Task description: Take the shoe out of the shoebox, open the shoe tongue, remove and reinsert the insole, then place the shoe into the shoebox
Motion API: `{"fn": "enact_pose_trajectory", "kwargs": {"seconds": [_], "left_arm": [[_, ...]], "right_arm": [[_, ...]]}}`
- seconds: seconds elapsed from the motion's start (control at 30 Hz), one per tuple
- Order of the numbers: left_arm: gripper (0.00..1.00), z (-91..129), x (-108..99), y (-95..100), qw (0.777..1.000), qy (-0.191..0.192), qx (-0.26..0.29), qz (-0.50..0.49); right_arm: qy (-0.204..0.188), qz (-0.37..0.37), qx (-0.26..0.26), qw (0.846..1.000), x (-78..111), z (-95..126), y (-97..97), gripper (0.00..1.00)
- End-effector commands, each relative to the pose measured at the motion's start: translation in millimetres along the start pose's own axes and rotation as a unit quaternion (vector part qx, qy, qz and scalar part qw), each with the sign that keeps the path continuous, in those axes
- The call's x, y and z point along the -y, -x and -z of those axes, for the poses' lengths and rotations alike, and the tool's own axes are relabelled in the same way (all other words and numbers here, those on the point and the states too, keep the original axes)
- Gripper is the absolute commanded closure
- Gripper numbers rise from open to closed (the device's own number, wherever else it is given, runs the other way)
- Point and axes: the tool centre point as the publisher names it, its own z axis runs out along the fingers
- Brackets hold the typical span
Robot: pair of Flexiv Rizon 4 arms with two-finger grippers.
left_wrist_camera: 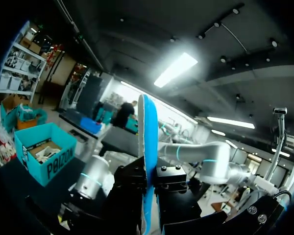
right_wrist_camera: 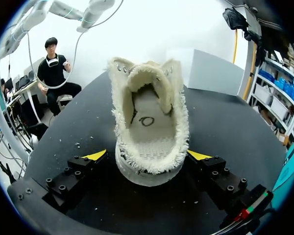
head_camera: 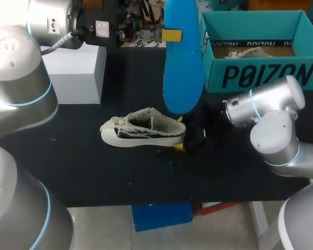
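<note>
A cream canvas shoe (head_camera: 141, 130) lies on its sole on the black table (head_camera: 83, 166), toe to the left and tongue pulled open. My right gripper (head_camera: 180, 133) stands open around its heel. In the right wrist view the heel of the shoe (right_wrist_camera: 149, 127) sits between the fingers of that gripper (right_wrist_camera: 148, 156), and the inside of the shoe shows bare. High above the table, my left gripper (head_camera: 169, 35) is shut on the blue insole (head_camera: 182, 57), which hangs upright. The left wrist view shows the insole (left_wrist_camera: 148, 132) edge-on between the fingers of the left gripper (left_wrist_camera: 148, 183).
The teal shoebox (head_camera: 261, 75) stands open at the back right, with something cream-coloured inside (head_camera: 250, 52); it also shows in the left wrist view (left_wrist_camera: 44, 156). A white block (head_camera: 73, 73) stands at the back left. Small crumbs lie on the table near the shoe.
</note>
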Motion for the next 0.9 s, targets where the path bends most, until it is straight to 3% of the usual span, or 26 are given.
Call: {"fn": "enact_pose_trajectory", "kwargs": {"seconds": [0.03,0.27,0.5,0.9], "left_arm": [[1.00,-1.2,-1.4,0.1,1.000,-0.001,0.002,0.000],[1.00,-1.2,-1.4,0.1,1.000,-0.001,0.002,0.000],[1.00,-1.2,-1.4,0.1,1.000,-0.001,0.002,0.000],[1.00,-1.2,-1.4,0.1,1.000,-0.001,0.002,0.000]], "right_arm": [[-0.114,-0.001,-0.005,0.994,-22.8,29.1,6.6,0.00],[-0.189,-0.004,0.014,0.982,-32.2,49.6,16.9,0.00],[-0.274,-0.001,0.014,0.962,-38.3,46.9,28.2,0.00],[-0.344,0.026,0.003,0.939,-62.6,36.4,54.2,0.00]]}}
